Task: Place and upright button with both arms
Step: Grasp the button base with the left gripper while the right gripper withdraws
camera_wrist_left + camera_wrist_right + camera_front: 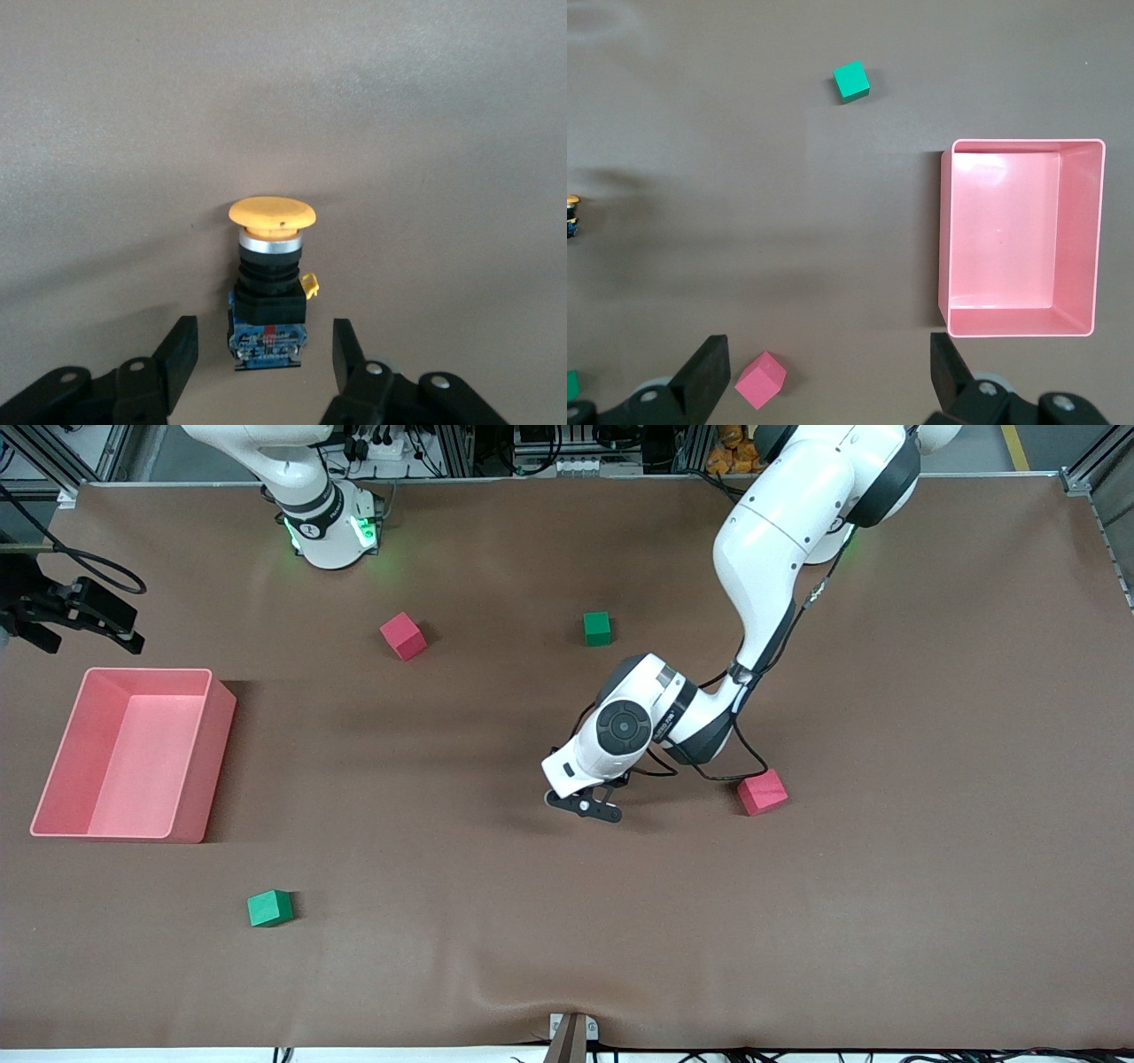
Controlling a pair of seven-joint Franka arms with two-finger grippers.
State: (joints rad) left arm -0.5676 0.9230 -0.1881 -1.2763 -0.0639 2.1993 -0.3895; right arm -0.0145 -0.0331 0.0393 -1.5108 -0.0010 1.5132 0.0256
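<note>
The small push-button with a round orange cap and black blocky body [270, 283] is seen at the centre of the left wrist frame, lying on its side on the brown cloth-covered counter [886, 912]. Its long axis lies flat along the counter, cap at one end, base at the other. The left arm's black two-finger hand [264, 354] is lowered around it at the middle of the front frame; the fingers [180, 352] are spread, one on each side of the body, with gaps visible between pads and button. A red foam cube [762, 792] lies just beside the left arm's wrist.

The right arm's black hand [830, 372] waits at the left edge of the front frame, fingers spread, above the open pink plastic bin [62, 762].
</note>
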